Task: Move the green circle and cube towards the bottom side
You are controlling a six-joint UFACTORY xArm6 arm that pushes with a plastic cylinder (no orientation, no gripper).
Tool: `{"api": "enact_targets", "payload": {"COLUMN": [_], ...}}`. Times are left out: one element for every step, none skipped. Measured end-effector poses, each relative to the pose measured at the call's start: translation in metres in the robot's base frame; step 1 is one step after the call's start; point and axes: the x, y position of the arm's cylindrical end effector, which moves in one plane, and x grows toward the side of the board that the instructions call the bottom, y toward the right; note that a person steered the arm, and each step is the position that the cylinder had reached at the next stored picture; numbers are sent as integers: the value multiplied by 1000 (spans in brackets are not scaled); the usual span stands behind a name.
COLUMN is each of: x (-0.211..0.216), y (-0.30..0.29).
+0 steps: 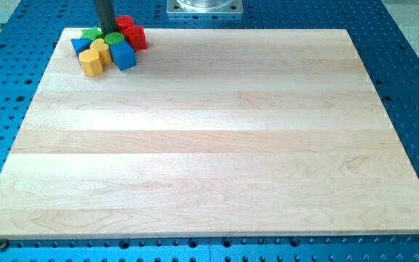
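Note:
Several blocks sit packed together at the top left corner of the wooden board (209, 145). A green circle (113, 38) lies in the middle of the cluster. A second green block (90, 33), its shape unclear, lies at its left. My tip (105, 33) stands in the cluster, right at the green circle's top-left edge, between the left green block and the red blocks. The rod hides part of the blocks behind it.
Two red blocks (134, 36) (125, 22) sit on the cluster's right. A blue cube (124, 55) lies below the green circle and another blue block (81, 45) on the left. Two yellow blocks (91, 63) (100, 48) sit at the cluster's bottom left. A metal mount (205, 6) stands beyond the board's top edge.

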Motion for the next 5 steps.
{"api": "enact_targets", "payload": {"x": [23, 60, 128, 93, 103], "y": [0, 35, 90, 81, -45]}}
